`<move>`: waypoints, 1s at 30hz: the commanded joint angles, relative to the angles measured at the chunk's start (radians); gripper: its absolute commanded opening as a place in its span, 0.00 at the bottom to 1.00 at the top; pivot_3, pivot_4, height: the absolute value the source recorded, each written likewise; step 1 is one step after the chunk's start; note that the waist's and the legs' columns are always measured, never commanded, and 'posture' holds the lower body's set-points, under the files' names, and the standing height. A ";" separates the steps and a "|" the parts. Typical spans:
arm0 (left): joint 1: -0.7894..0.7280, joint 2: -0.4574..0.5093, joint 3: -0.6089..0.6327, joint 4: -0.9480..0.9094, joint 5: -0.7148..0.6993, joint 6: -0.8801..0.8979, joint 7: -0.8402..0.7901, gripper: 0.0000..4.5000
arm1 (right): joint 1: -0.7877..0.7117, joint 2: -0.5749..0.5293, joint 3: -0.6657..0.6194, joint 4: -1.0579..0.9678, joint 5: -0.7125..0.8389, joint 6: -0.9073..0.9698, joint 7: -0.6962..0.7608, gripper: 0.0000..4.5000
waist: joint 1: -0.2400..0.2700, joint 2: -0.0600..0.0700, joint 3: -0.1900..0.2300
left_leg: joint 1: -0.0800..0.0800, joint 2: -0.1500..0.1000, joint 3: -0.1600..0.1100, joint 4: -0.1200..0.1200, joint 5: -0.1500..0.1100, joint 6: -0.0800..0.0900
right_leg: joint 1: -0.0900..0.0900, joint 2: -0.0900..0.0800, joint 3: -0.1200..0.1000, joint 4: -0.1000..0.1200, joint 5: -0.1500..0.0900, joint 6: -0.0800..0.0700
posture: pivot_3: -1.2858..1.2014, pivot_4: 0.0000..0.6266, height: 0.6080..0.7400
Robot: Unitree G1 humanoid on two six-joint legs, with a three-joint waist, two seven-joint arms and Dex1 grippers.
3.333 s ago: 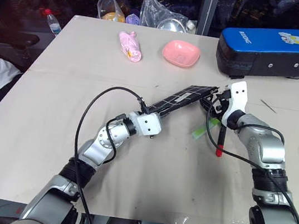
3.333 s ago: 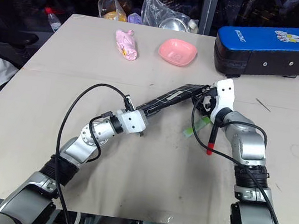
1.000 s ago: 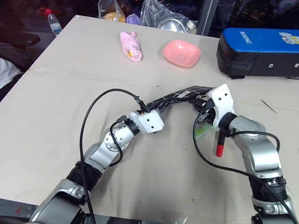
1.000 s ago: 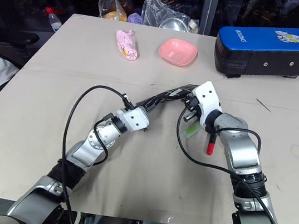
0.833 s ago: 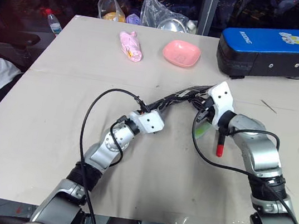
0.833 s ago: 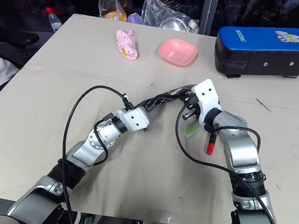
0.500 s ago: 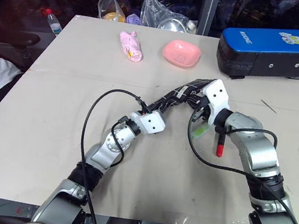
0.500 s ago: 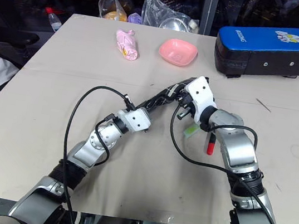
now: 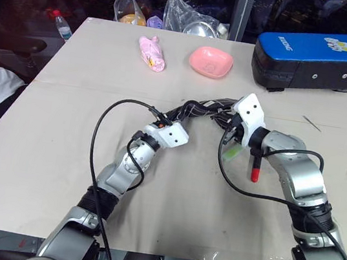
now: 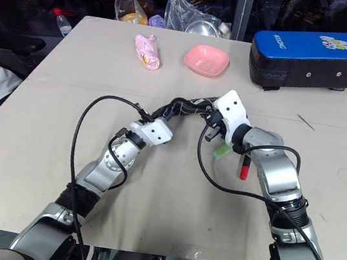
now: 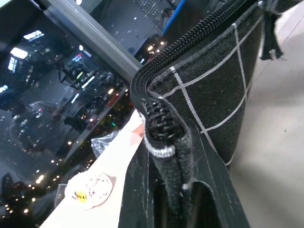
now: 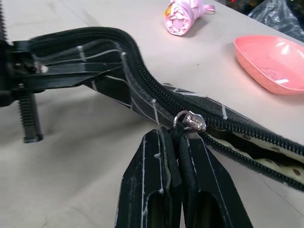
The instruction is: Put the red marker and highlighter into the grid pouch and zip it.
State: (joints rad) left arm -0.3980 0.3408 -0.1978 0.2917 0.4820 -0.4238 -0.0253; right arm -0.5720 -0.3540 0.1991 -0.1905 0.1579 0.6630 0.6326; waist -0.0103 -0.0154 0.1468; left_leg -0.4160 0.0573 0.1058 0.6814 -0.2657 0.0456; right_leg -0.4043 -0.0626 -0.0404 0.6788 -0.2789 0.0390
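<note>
The grid pouch (image 9: pixel 197 111) hangs above the table, stretched and bowed between my two grippers. My left gripper (image 11: pixel 171 190) is shut on the pouch's end seam. Shut on the zipper pull (image 12: pixel 190 121), my right gripper (image 12: pixel 175 140) holds the pouch partway along; past the slider the zip gapes and a dotted lining shows. On the table under my right wrist lies the light green highlighter (image 9: pixel 231 152). Beside it lies the red marker (image 9: pixel 254 175), its black barrel partly hidden by my arm.
A big blue-and-black case (image 9: pixel 318 60) stands at the back right. A pink bowl (image 9: pixel 210 62) and a pink rolled thing (image 9: pixel 151 53) lie at the back middle, with plastic bags (image 9: pixel 178 13) at the far edge. Black cables loop from both wrists.
My right gripper has drawn a little leftward with the zipper pull, and my left hand has shifted slightly left. The pouch turned edge-on and arched up. Marker and highlighter have not moved.
</note>
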 commanded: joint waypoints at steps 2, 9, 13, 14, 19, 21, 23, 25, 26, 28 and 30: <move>-0.021 -0.007 -0.004 -0.031 0.008 -0.001 0.014 0.00 | -0.028 -0.010 -0.002 -0.070 0.045 0.005 0.048 0.01 | 0.000 0.000 0.000 | 0.000 0.000 0.000 0.000 0.000 0.000 | 0.000 0.000 0.000 0.000 0.000 0.000 | 0.52 0.24 1.00; -0.013 -0.007 -0.012 -0.034 0.014 -0.006 0.015 0.00 | -0.033 -0.005 0.010 -0.080 0.066 0.012 0.071 0.01 | 0.000 0.000 0.000 | 0.000 0.000 0.000 0.000 0.000 0.000 | 0.000 0.000 0.000 0.000 0.000 0.000 | 0.52 0.24 1.00; -0.014 -0.005 -0.015 -0.036 0.019 -0.005 0.017 0.00 | -0.034 -0.004 0.016 -0.085 0.082 0.012 0.092 0.01 | 0.000 0.000 0.000 | 0.000 0.000 0.000 0.000 0.000 0.000 | 0.000 0.000 0.000 0.000 0.000 0.000 | 0.52 0.24 1.00; -0.014 -0.004 -0.016 -0.036 0.020 -0.008 0.017 0.00 | -0.034 -0.006 0.017 -0.086 0.084 0.012 0.096 0.01 | 0.000 0.000 0.000 | 0.000 0.000 0.000 0.000 0.000 0.000 | 0.000 0.000 0.000 0.000 0.000 0.000 | 0.52 0.24 1.00; -0.013 -0.001 -0.034 -0.048 0.030 -0.035 0.010 0.00 | -0.043 -0.007 0.029 -0.075 0.083 0.005 0.110 0.01 | 0.000 0.000 0.000 | 0.000 0.000 0.000 0.000 0.000 0.000 | 0.000 0.000 0.000 0.000 0.000 0.000 | 0.52 0.24 1.00; -0.010 0.000 -0.044 -0.054 0.037 -0.050 0.006 0.00 | -0.050 -0.005 0.036 -0.060 0.076 -0.003 0.112 0.01 | 0.000 0.000 0.000 | 0.000 0.000 0.000 0.000 0.000 0.000 | 0.000 0.000 0.000 0.000 0.000 0.000 | 0.52 0.24 1.00; -0.005 0.003 -0.051 -0.059 0.041 -0.059 0.004 0.00 | -0.053 -0.006 0.039 -0.046 0.067 -0.009 0.110 0.01 | 0.000 0.000 0.000 | 0.000 0.000 0.000 0.000 0.000 0.000 | 0.000 0.000 0.000 0.000 0.000 0.000 | 0.52 0.24 1.00; 0.001 0.008 -0.056 -0.065 0.043 -0.065 0.003 0.00 | -0.057 -0.011 0.036 -0.027 0.057 -0.020 0.105 0.01 | 0.000 0.000 0.000 | 0.000 0.000 0.000 0.000 0.000 0.000 | 0.000 0.000 0.000 0.000 0.000 0.000 | 0.52 0.24 1.00; 0.004 0.011 -0.057 -0.066 0.043 -0.068 0.002 0.00 | -0.058 -0.013 0.034 -0.021 0.055 -0.024 0.106 0.01 | 0.000 0.000 0.000 | 0.000 0.000 0.000 0.000 0.000 0.000 | 0.000 0.000 0.000 0.000 0.000 0.000 | 0.52 0.24 1.00; 0.007 0.014 -0.058 -0.066 0.043 -0.073 0.002 0.00 | -0.060 -0.016 0.031 -0.015 0.054 -0.029 0.110 0.01 | 0.000 0.000 0.000 | 0.000 0.000 0.000 0.000 0.000 0.000 | 0.000 0.000 0.000 0.000 0.000 0.000 | 0.52 0.24 1.00; 0.007 0.022 -0.064 -0.068 0.053 -0.084 0.000 0.00 | -0.064 -0.027 0.037 -0.012 0.048 -0.035 0.120 0.01 | 0.000 0.000 0.000 | 0.000 0.000 0.000 0.000 0.000 0.000 | 0.000 0.000 0.000 0.000 0.000 0.000 | 0.52 0.24 1.00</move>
State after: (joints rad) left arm -0.3874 0.3554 -0.2464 0.2829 0.5239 -0.4701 -0.0259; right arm -0.6087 -0.3747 0.2292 -0.1761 0.2036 0.6556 0.7360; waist -0.0103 -0.0154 0.1468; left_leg -0.4160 0.0573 0.1056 0.6814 -0.2658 0.0457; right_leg -0.4043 -0.0629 -0.0408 0.6787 -0.2789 0.0390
